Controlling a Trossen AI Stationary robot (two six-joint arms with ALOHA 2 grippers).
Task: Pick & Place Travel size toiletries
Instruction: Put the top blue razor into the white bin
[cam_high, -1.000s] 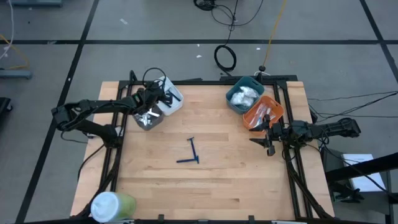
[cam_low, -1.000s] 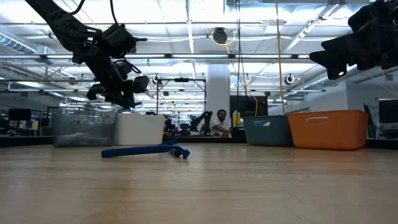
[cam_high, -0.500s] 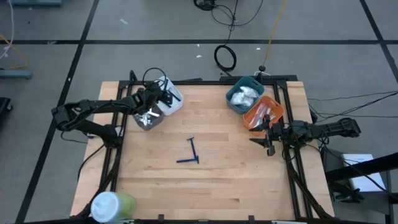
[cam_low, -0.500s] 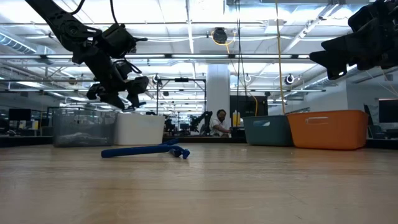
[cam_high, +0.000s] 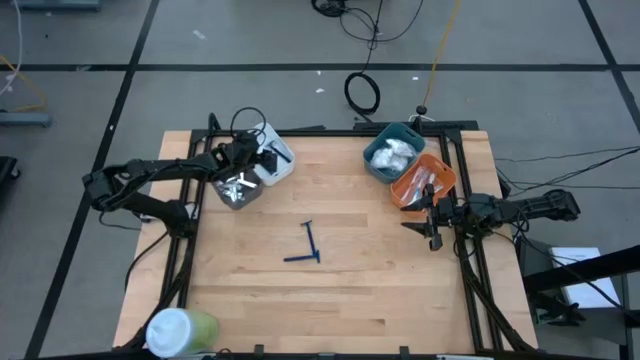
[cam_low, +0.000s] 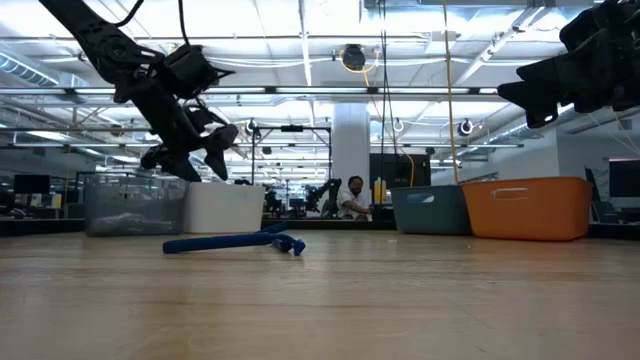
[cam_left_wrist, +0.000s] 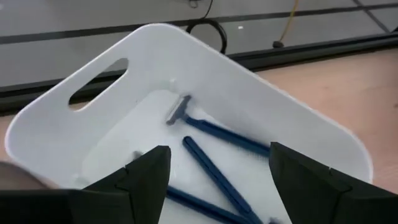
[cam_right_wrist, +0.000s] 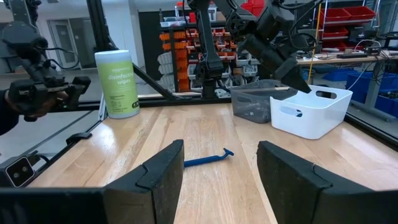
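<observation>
Two dark blue sticks, shaped like razors (cam_high: 308, 247), lie crossed flat on the table's middle; they also show in the low view (cam_low: 230, 242) and the right wrist view (cam_right_wrist: 208, 159). My left gripper (cam_high: 252, 160) hangs open and empty over the white bin (cam_high: 275, 160) at the far left, fingers pointing down into it (cam_left_wrist: 214, 180). Several more blue sticks (cam_left_wrist: 217, 134) lie on that bin's floor. My right gripper (cam_high: 432, 228) is open and empty at the right edge, beside the orange bin (cam_high: 425, 180).
A clear bin (cam_high: 235, 190) with silver tubes stands beside the white bin. A teal bin (cam_high: 392, 152) with white packets stands at the far right, next to the orange bin. A white-lidded green cup (cam_high: 180, 330) stands at the near left corner. Bare wood surrounds the two sticks.
My left gripper has lowered a little over the white bin, and its fingers have tipped down. In the low view its fingers stand wider apart than before. The two sticks on the table and my right arm have kept still.
</observation>
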